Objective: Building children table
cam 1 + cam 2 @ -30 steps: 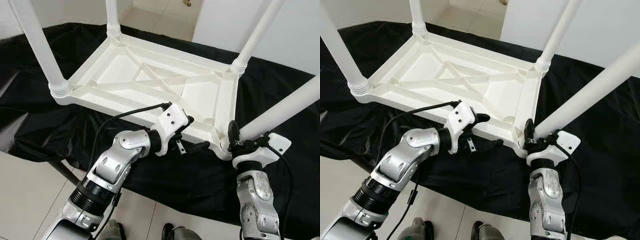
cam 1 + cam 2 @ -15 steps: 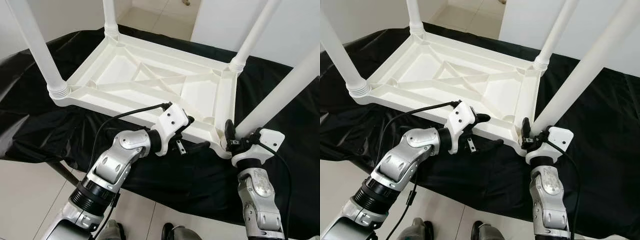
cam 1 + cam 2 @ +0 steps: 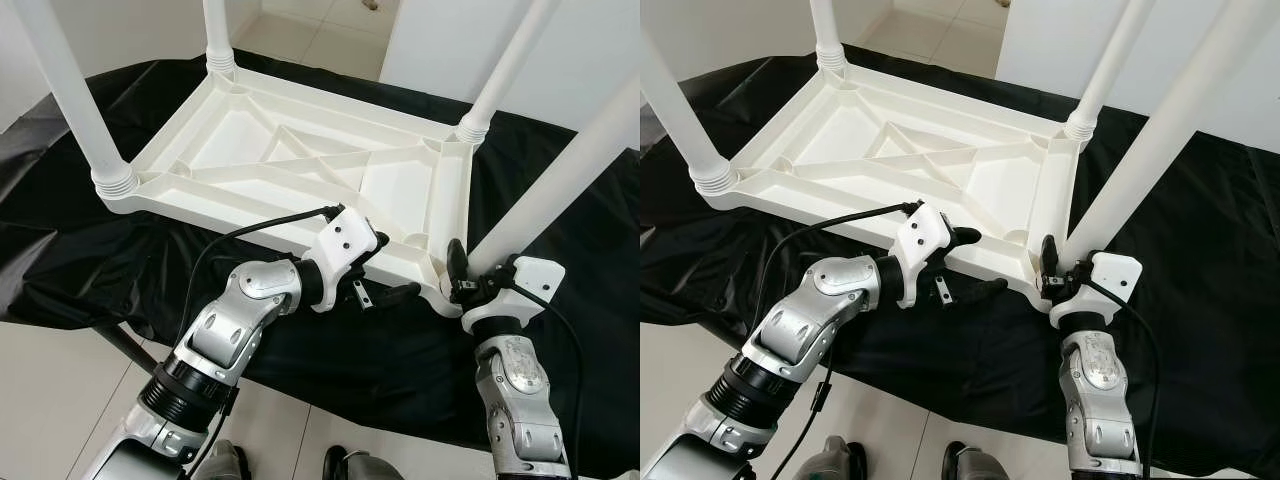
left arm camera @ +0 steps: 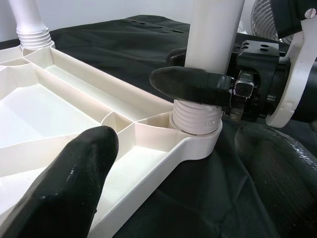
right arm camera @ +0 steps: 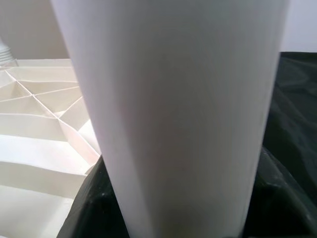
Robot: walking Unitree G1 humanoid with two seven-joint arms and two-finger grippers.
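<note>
Now nearly upright, leg [image 3: 1160, 130] is pinched low by right gripper [image 3: 1052, 272]; left gripper [image 3: 385, 268] straddles tabletop [image 3: 300, 165] rim. Likely light, stiff, slick; grip near threads.

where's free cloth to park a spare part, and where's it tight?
Free: black cloth left of the upturned table top, and cloth between the table top's right edge and the white wall. Tight: the near right corner, where the right claw is shut on the fourth leg at its socket, with the left claw astride the near rim beside it.
</note>
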